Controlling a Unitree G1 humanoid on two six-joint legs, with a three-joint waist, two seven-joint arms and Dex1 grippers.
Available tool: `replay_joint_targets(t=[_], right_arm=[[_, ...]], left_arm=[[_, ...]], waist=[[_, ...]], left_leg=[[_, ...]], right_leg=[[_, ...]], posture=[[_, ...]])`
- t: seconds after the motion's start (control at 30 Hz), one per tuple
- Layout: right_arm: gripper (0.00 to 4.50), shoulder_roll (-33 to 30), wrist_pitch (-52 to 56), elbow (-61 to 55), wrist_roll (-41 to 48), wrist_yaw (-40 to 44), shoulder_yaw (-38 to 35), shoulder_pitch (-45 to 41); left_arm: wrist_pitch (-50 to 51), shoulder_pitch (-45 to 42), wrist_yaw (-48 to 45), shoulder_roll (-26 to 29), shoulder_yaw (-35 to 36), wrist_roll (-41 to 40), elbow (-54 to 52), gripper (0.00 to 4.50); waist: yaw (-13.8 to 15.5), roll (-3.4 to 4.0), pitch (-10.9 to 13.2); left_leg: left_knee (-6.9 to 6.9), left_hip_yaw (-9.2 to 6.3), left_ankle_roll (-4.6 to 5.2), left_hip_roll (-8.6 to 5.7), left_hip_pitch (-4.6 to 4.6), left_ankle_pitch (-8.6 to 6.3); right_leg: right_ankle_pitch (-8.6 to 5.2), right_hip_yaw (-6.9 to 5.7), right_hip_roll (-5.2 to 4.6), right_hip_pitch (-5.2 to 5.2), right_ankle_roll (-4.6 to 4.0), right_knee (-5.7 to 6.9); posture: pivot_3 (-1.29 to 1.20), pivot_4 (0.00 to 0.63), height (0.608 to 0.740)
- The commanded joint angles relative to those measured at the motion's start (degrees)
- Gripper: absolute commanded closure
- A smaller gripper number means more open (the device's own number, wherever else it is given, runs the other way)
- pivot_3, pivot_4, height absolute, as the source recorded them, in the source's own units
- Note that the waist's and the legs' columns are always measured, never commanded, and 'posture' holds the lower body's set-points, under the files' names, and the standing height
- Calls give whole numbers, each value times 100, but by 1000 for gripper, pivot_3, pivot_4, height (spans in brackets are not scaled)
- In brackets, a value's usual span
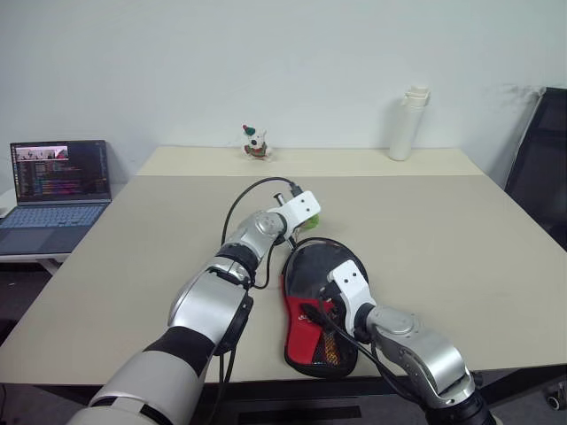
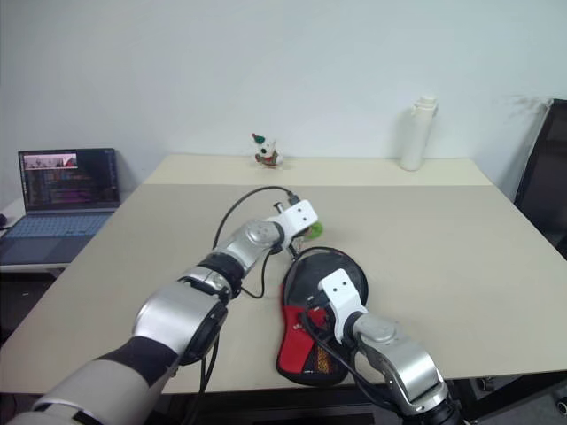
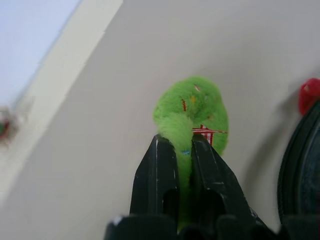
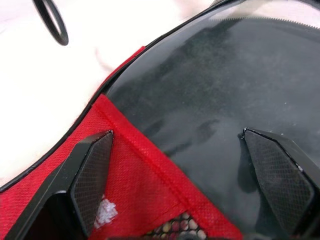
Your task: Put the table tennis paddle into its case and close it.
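We see the case (image 1: 317, 305) lying flat near the counter's (image 1: 461, 230) front edge, black with a red side and mesh pocket; no writing reads clearly; left gripper (image 3: 184, 145) has its fingers pinched on the fuzzy green tag (image 3: 192, 112); right gripper (image 4: 185, 170) rests spread wide on the case; behind, a white bottle (image 1: 408, 122), laptop (image 1: 58, 190), pale wall.

The left end effector (image 3: 182, 150) reaches forward toward one o'clock, fingers pinched together on a fuzzy green tag (image 3: 192, 112). The right end effector (image 4: 187, 172), nearer, angles toward eleven o'clock, fingers spread wide.
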Motion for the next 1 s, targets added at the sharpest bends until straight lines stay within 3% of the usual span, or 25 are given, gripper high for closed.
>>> replay_joint_targets(t=[0.03, 0.47, 0.8, 1.0], right_arm=[[0, 21, 406, 165, 32, 13, 162, 219], [0, 25, 536, 13, 21, -42, 144, 328], [0, 54, 475, 121, 11, -24, 172, 244], [0, 46, 446, 181, 14, 17, 151, 107]], left_arm=[[-395, -447, 280, -160, -225, 306, -154, 4474], [-923, -650, 327, -879, -492, 650, -152, 4474], [-902, -540, -38, -965, -277, 429, -154, 4474], [-832, -433, -284, -946, -22, 190, -167, 2515]], waist=[[0, 0, 0], [11, 0, 0], [11, 0, 0], [-3, -1, -2]], left_leg=[[0, 1, 0, 1, 0, 0], [-1, 0, 0, -2, -3, 0], [-1, 0, 0, -2, -2, 0], [0, 1, 0, -2, 1, 0]], right_leg=[[0, 0, 0, 0, 0, 0], [-1, 0, -1, 0, 1, -3], [-1, -1, -1, 0, 2, -3], [-1, 0, 0, 2, 2, -3]], posture=[[0, 150, 740], [0, 150, 740], [0, 150, 740], [0, 150, 740]])
